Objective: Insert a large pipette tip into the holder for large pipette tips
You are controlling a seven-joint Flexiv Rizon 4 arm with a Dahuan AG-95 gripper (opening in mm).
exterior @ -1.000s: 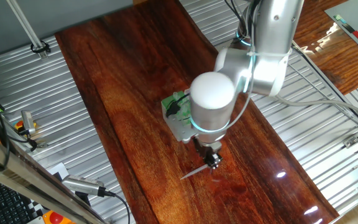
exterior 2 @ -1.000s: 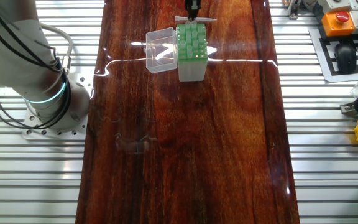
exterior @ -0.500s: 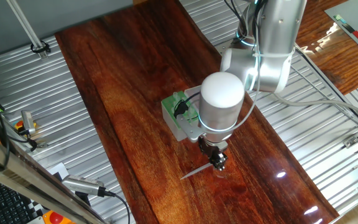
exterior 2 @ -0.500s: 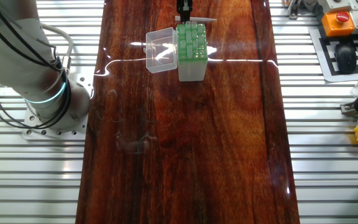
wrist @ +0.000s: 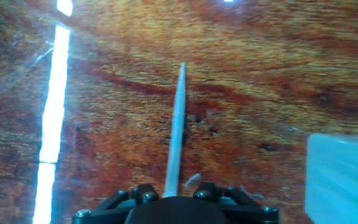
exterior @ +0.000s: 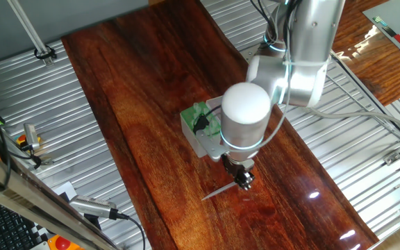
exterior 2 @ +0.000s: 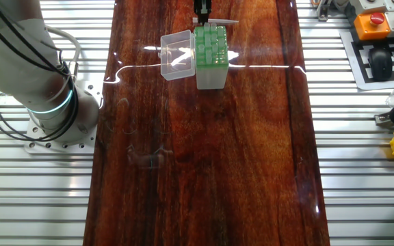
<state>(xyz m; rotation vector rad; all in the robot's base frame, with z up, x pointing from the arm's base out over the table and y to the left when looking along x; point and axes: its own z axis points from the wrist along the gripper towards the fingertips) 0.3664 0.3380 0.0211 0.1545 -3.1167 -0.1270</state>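
Since a second ago the arm has carried the jaws (exterior: 242, 182) sideways along the tabletop (exterior: 144, 104) — part-open over the large pipette tip (wrist: 175, 134), lying flat beside the holder (exterior 2: 210, 49), presumably awaiting tilting upright.

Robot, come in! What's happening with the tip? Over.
Pincer part-open over the tip. Tip lies flat on the table. Green holder beside it, lid open.
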